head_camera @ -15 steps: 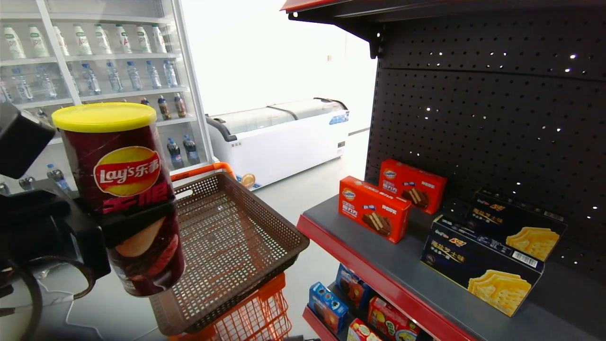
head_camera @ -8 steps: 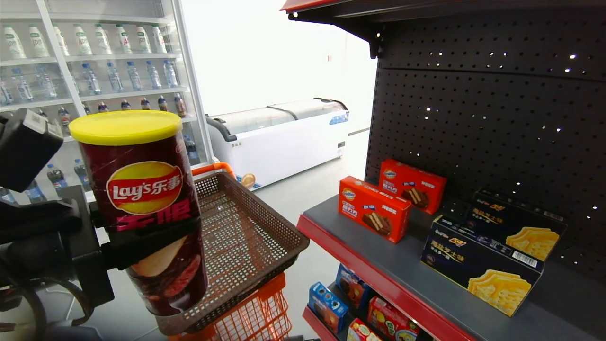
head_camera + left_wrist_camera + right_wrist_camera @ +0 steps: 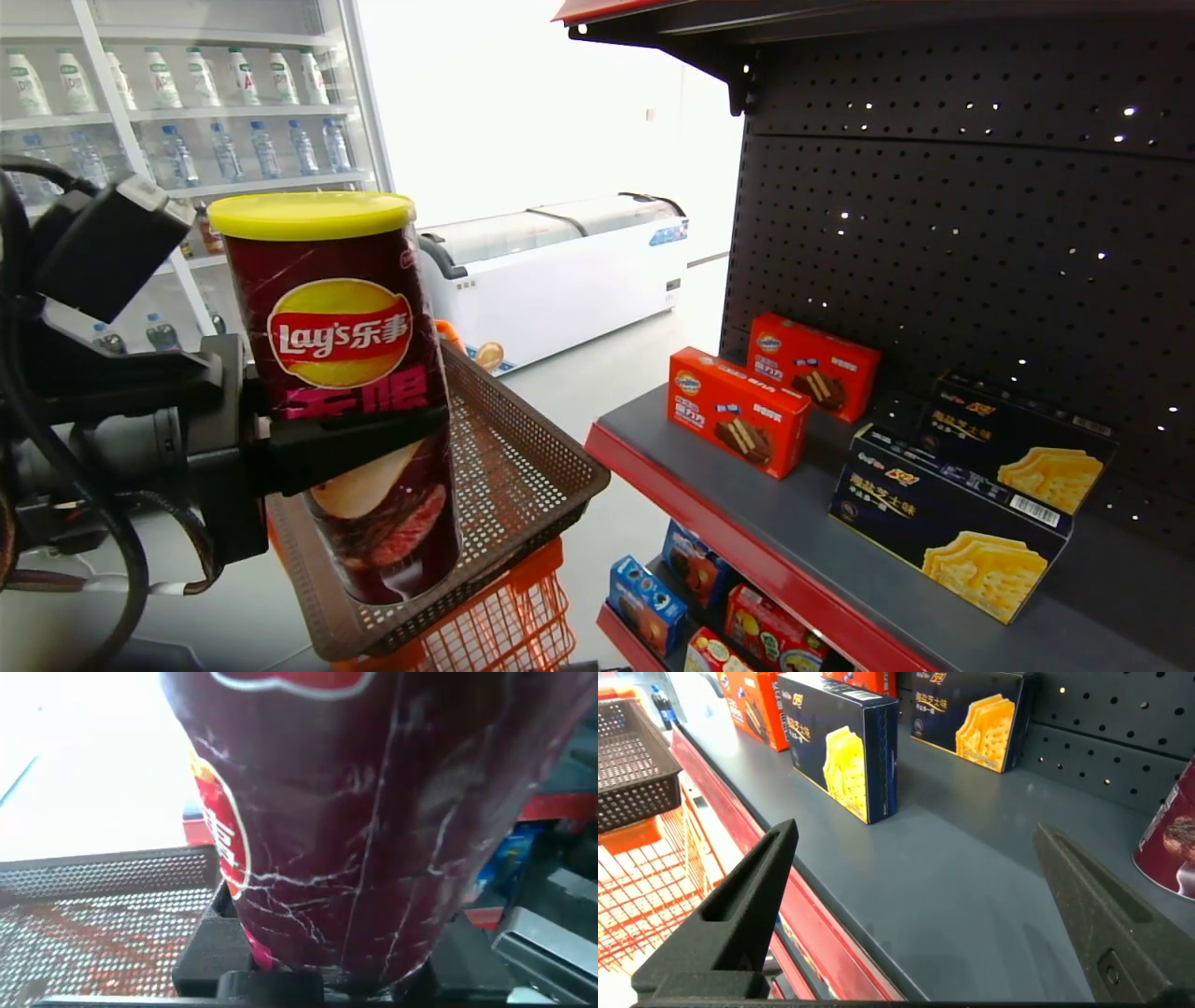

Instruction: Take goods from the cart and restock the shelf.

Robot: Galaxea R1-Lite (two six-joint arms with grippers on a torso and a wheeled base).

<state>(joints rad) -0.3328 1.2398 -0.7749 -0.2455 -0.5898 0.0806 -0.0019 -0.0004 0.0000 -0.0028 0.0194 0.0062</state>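
Head view shows the left claw (image 3: 369,434) pinching an upright dark-red chip can (image 3: 336,280) with a yellow lid (image 3: 311,215).

Grey shelf (image 3: 801,525) with a red front edge, backed by black pegboard (image 3: 934,233). Toward the left end, a front red box (image 3: 738,411) and a rear red box (image 3: 812,364), upright, close together. Further right, a front dark blue cracker box (image 3: 948,523) and a rear dark blue cracker box (image 3: 1018,443). Well apart from those, a dark red can (image 3: 1172,845) standing on the deck.

A maroon can (image 3: 345,392) with yellow lid (image 3: 311,215) is being shown; red boxes (image 3: 738,411) and navy-and-yellow boxes (image 3: 934,523) are being displayed at right.
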